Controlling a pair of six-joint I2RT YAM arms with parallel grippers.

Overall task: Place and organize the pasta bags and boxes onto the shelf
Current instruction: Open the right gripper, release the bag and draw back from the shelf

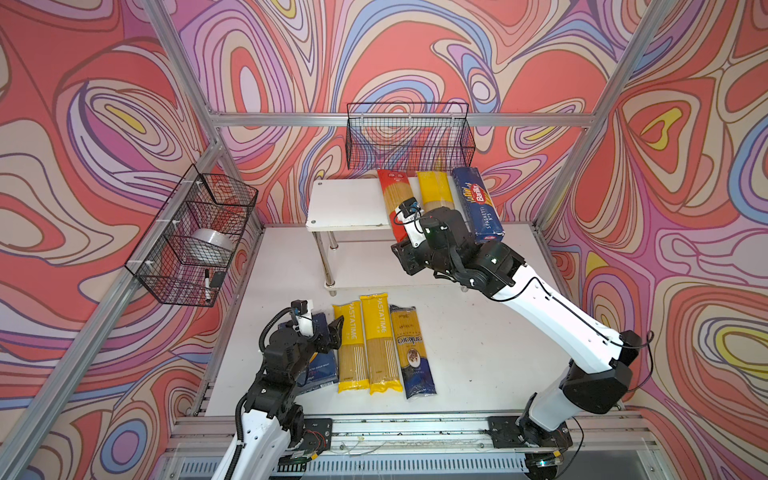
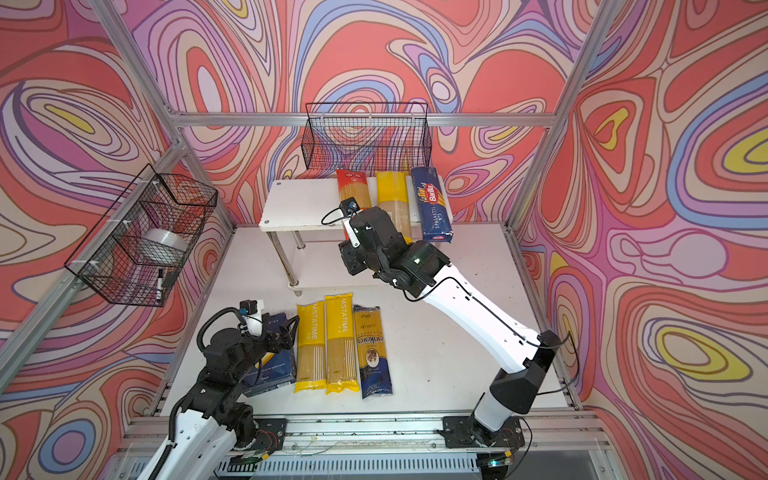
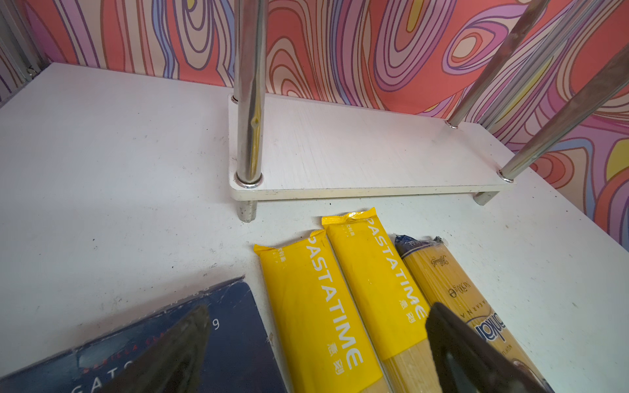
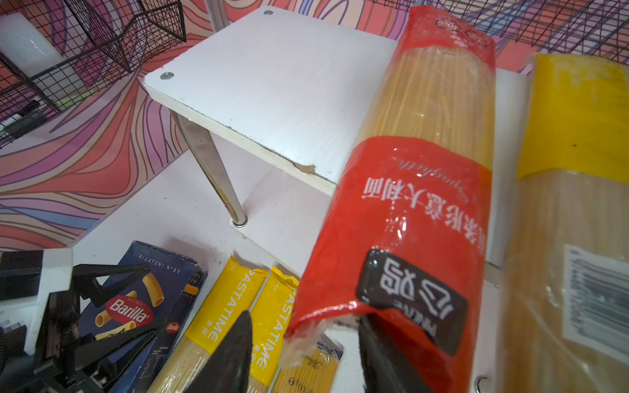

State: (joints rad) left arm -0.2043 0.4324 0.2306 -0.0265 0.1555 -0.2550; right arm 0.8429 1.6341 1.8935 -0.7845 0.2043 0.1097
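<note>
Now, the left fingers (image 3: 177,350) hover spread wide over the wide blue box (image 3: 238,340), flat on the counter (image 3: 102,170) and nearest that arm. Over right, the right fingers (image 4: 231,354) stand apart astride the overhanging near end of the red-ended bag (image 4: 408,204), lying front-to-back on the shelf (image 4: 272,85)'s top board.

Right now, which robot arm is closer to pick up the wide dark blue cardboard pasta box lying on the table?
Left. The left gripper hovers partly over the wide dark blue cardboard box, jaws open. The right gripper is up at the white shelf, by the red-ended spaghetti bag.
</note>
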